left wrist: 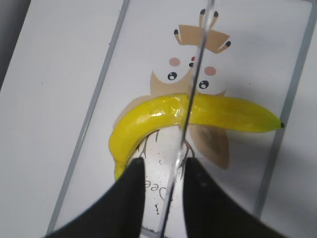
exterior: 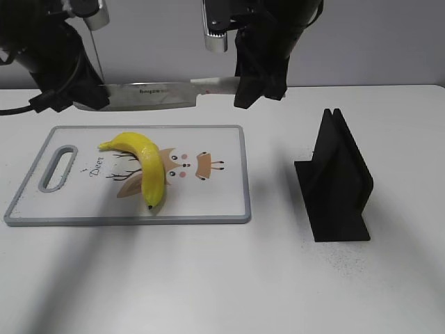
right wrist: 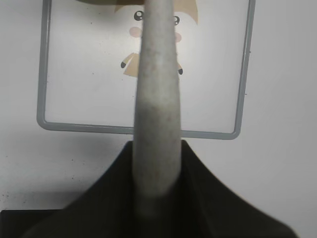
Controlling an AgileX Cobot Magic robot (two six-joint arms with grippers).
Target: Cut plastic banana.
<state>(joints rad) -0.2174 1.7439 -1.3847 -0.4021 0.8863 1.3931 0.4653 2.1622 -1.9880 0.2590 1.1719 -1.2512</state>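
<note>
One banana (exterior: 144, 163), whole and bright yellow with a dark tip at each end, lies on one cutting board (exterior: 222, 202) on the white bench (exterior: 208, 278). It rests on the left half of the board, curving from its far-left end down to its near end, partly over a printed cartoon deer. The board is white with a grey rim and has one handle slot (exterior: 59, 167) at its left end.

One knife (exterior: 149, 95) hangs level in the air above the far edge of the board, blade to the left and pale handle to the right. Only the right arm holds it. The left gripper (exterior: 87, 97) is closing around the blade near its tip; in the left wrist view its two dark fingers (left wrist: 133, 198) are apart on either side of the thin edge of the blade, which runs straight across the middle of the banana (left wrist: 198, 111) below. Whether the edge touches the banana cannot be told from that view; the exterior view shows the knife well above the board. The right gripper (exterior: 256, 89) is clamped around the handle, and in the right wrist view the grey handle (right wrist: 156, 114) runs up between its two fingers (right wrist: 99, 198), over the right part of the board (right wrist: 143, 130).

One black stand (exterior: 335, 182), with a slot along its top, sits on the bench to the right of the board, well apart from it.
</note>
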